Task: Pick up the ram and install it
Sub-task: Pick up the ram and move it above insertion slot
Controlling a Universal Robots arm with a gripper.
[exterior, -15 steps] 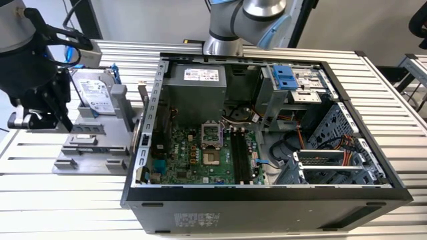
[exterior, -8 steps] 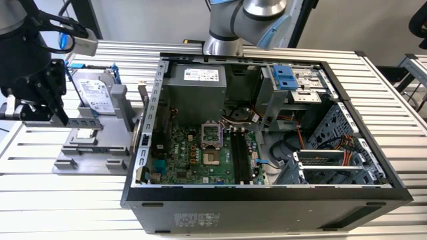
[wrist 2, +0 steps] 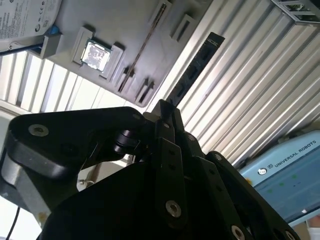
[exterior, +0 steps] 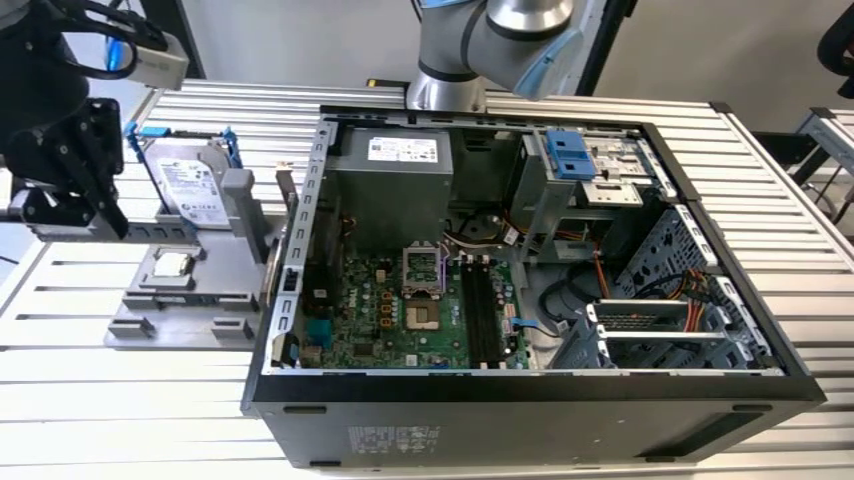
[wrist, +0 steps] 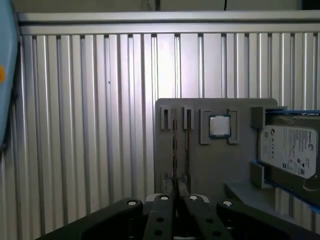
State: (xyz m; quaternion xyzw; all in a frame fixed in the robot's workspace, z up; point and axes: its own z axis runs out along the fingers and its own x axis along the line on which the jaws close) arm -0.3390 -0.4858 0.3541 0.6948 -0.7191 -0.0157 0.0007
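ram clamped in the gripper, held clear of the grey fixture.
in the second wrist view the gripper (wrist 2: 166, 111) has its fingers closed flat on the ram (wrist 2: 195, 67) near its middle. the stick lies roughly level, long axis across the fingers, one end over the ribbed table (wrist 2: 250, 75). in the first wrist view it appears edge-on above the grey fixture (wrist: 215, 165). in the exterior view the black memory slots (exterior: 477, 305) inside the open case (exterior: 534, 400) lie well apart from the gripper, toward the exterior view's right. the fingers hide the clamped middle, and which long edge carries the contacts cannot be told.
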